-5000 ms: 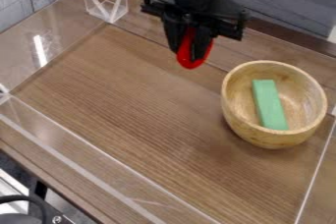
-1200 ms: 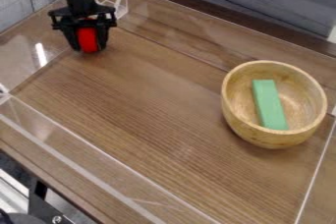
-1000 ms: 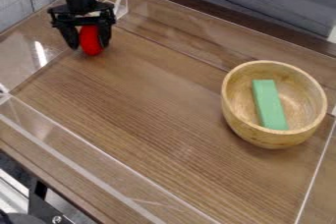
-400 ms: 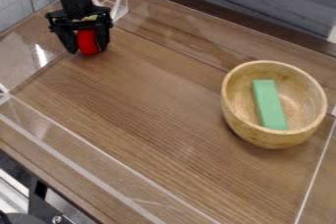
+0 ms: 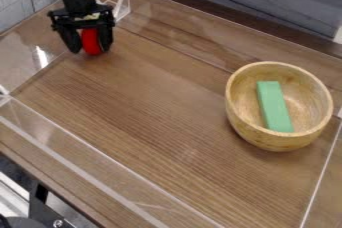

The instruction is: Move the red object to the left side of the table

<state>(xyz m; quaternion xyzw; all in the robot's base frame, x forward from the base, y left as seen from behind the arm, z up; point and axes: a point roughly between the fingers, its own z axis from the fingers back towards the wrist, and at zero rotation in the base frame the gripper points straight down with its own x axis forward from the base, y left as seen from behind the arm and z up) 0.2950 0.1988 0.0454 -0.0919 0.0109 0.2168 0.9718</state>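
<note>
Red object (image 5: 91,42) sits nr. the table's (image 5: 160,102) far-left corner, fingers of the tool (image 5: 90,50) apart around it; we judge the move approx. done, w/ only the arm's lift & retreat left.

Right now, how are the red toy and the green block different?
The red toy is rounded, but the green block is long and straight-edged. The red toy is between the fingers, while the green block lies in the bowl. The red toy looks shorter than the green block. Both are brightly coloured.
</note>
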